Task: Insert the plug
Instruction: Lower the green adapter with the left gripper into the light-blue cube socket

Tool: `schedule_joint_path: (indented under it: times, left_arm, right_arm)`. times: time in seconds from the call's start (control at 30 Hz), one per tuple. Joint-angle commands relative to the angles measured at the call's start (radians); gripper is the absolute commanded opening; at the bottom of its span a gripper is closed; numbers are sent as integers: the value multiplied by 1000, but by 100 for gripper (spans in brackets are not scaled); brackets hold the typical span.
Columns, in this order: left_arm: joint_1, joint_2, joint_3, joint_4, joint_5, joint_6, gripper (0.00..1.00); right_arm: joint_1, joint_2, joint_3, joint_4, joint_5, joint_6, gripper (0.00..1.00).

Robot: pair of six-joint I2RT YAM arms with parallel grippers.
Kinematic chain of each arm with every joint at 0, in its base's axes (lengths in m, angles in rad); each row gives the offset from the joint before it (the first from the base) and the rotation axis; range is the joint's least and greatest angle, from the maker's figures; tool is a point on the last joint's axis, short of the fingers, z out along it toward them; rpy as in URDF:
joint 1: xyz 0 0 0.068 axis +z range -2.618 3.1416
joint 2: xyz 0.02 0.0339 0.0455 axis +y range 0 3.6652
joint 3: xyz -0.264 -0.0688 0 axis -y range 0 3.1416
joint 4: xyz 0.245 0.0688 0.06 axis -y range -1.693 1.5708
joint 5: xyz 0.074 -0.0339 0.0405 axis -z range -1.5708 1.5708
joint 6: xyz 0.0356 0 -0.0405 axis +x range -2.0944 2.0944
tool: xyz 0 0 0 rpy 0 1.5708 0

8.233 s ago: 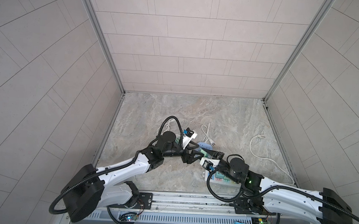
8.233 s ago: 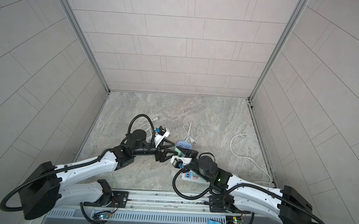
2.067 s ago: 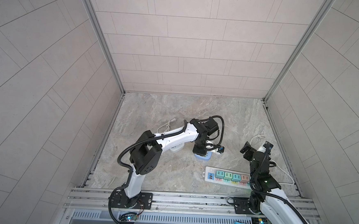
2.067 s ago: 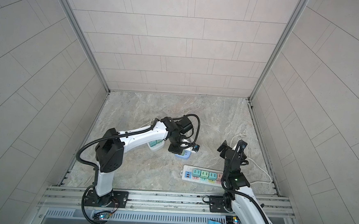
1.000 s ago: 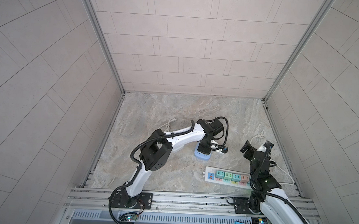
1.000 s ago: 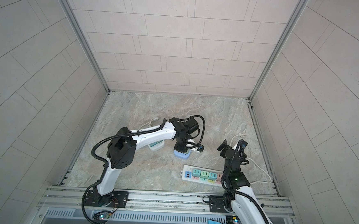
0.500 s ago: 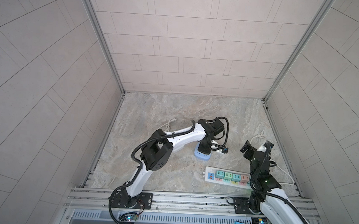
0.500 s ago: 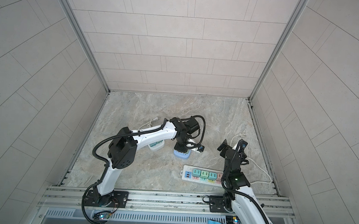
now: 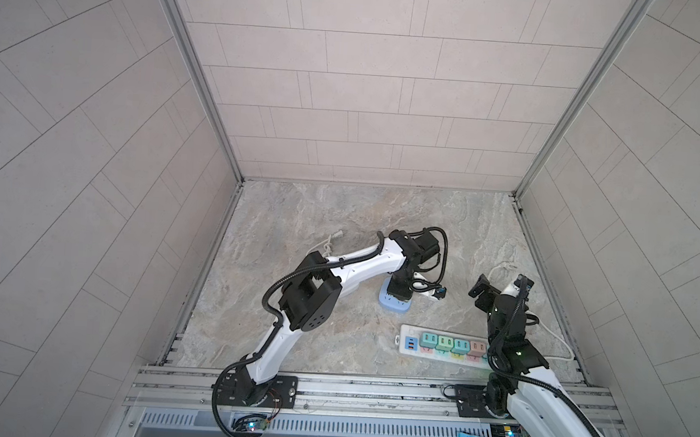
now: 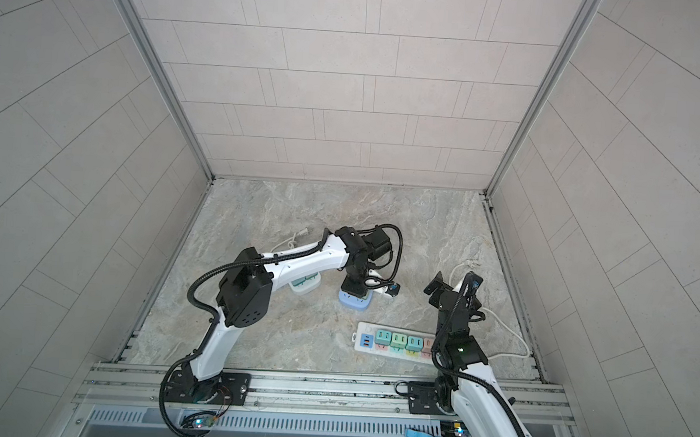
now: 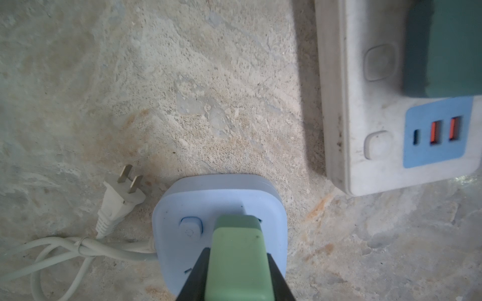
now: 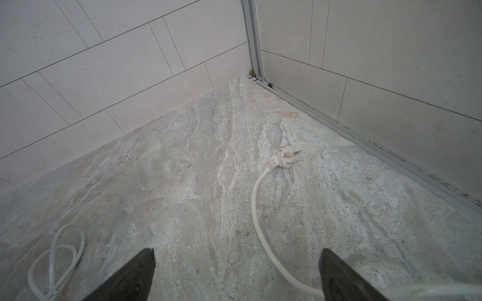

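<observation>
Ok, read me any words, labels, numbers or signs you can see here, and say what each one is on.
Words, brands, numbers: none readable in any view.
Power symbol, faint: on the button of the light blue socket.
Green plug: no print visible.
White power strip: both its buttons look blank, and nothing is printed by the USB ports.
In both top views, any print is too small to tell.

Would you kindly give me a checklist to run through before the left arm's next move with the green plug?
1. The left gripper is shut on the green plug: ok.
2. Plug sits over the blue socket cube top face: ok.
3. Plug fully seated: cannot tell.
4. The right gripper is open, empty, away from the cube: ok.
5. Cube braced by anything: not ok.
6. The white corded plug lies beside the cube, not under it: ok.
</observation>
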Motion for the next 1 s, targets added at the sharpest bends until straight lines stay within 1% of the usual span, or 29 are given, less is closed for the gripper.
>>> schedule_joint_path:
  times: [0.0,0.2,0.33,0.5,0.67,0.7,0.77,0.83,0.87,0.97]
  left_arm:
    - [-2,83,-37,-18,-26,12,0]
    - [-5,81,-53,-7,-47,5,0]
    - [-15,75,-84,22,-97,-1,0]
    - [-24,50,-126,57,-98,-4,0]
    - [-24,64,-98,-17,-38,16,0]
    - [-21,76,-74,-56,-10,22,0]
    - [-4,105,-10,-140,90,39,0]
    - [13,110,6,-154,160,44,0]
    - [17,102,-10,-128,164,35,0]
    - [9,84,-65,-52,110,4,0]
  right_arm:
    - [0,-3,20,6,1,11,100]
    - [-2,-3,20,6,1,11,100]
    - [-1,-3,19,7,1,11,100]
    - [-2,-2,19,7,2,11,100]
    - [-2,-3,20,7,1,12,100]
    - [-1,-3,19,7,2,11,100]
    - [-2,-4,20,6,1,12,100]
    - [-2,-2,19,5,1,12,100]
    - [-1,-3,19,5,2,12,100]
    - [-2,-3,19,4,3,13,100]
